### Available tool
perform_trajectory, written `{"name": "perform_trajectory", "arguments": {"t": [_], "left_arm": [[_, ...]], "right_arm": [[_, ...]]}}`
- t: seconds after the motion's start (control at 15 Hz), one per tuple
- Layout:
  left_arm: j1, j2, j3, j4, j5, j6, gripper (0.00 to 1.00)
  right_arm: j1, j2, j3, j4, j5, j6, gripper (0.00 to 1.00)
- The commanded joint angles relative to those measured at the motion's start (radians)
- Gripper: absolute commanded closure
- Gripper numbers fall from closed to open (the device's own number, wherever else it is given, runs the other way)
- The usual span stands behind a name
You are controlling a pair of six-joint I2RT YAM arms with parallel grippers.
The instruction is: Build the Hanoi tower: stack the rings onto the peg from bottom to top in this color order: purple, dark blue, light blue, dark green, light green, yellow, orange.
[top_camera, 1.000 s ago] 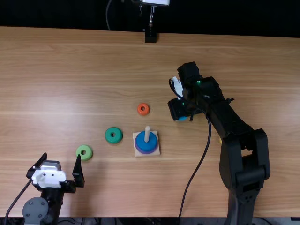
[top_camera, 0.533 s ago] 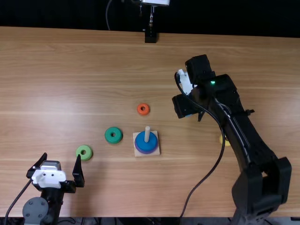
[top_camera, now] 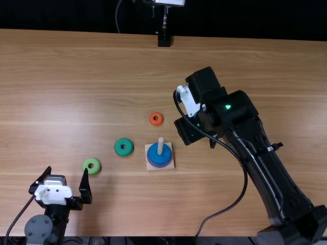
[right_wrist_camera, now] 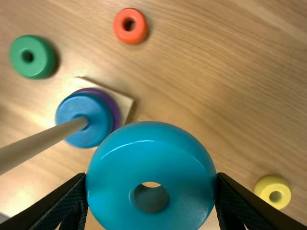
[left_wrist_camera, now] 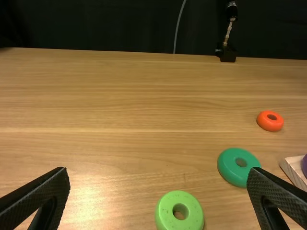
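In the top view, the peg [top_camera: 160, 146] stands on its square base [top_camera: 148, 166], with a dark blue ring [top_camera: 158, 157] over a purple ring [top_camera: 155, 165]. Back and right of it is my right gripper [top_camera: 190, 130], pointing down. The right wrist view has that gripper [right_wrist_camera: 151, 181] shut on a light blue ring [right_wrist_camera: 110, 163], held above the table beside the peg [right_wrist_camera: 45, 141]. My left gripper [top_camera: 67, 170] stays at the near left, empty; in its wrist view the gripper [left_wrist_camera: 157, 177] has its fingers wide apart.
Loose on the table are a dark green ring [top_camera: 123, 147], a light green ring [top_camera: 92, 166] and an orange ring [top_camera: 156, 119]. A yellow ring [right_wrist_camera: 272, 191] lies on the right arm's side. A black stand [top_camera: 164, 40] is at the far edge.
The right arm first swung back slightly, then its gripper came left and nearer the peg, carrying the light blue ring. The arm now covers the yellow ring's spot. The left arm kept still.
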Motion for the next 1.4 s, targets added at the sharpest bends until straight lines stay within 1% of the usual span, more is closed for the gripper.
{"name": "perform_trajectory", "arguments": {"t": [0.0, 0.4, 0.87, 1.13, 1.27, 1.33], "left_arm": [[0.008, -0.012, -0.053, -0.015, 0.011, 0.005, 0.00], [0.008, -0.012, -0.053, -0.015, 0.011, 0.005, 0.00], [0.008, -0.012, -0.053, -0.015, 0.009, 0.005, 0.00], [0.008, -0.012, -0.053, -0.015, 0.011, 0.005, 0.00], [0.008, -0.012, -0.053, -0.015, 0.011, 0.005, 0.00], [0.008, -0.012, -0.053, -0.015, 0.011, 0.005, 0.00]], "right_arm": [[0.034, -0.032, 0.050, -0.015, -0.004, -0.004, 1.00], [0.114, -0.030, 0.109, -0.034, -0.004, 0.007, 1.00], [0.120, -0.027, 0.163, -0.030, -0.006, 0.009, 1.00], [0.162, -0.026, 0.183, -0.032, -0.006, 0.013, 1.00], [0.163, -0.026, 0.182, -0.032, -0.006, 0.046, 1.00], [0.163, -0.026, 0.182, -0.032, -0.006, 0.050, 1.00]]}}
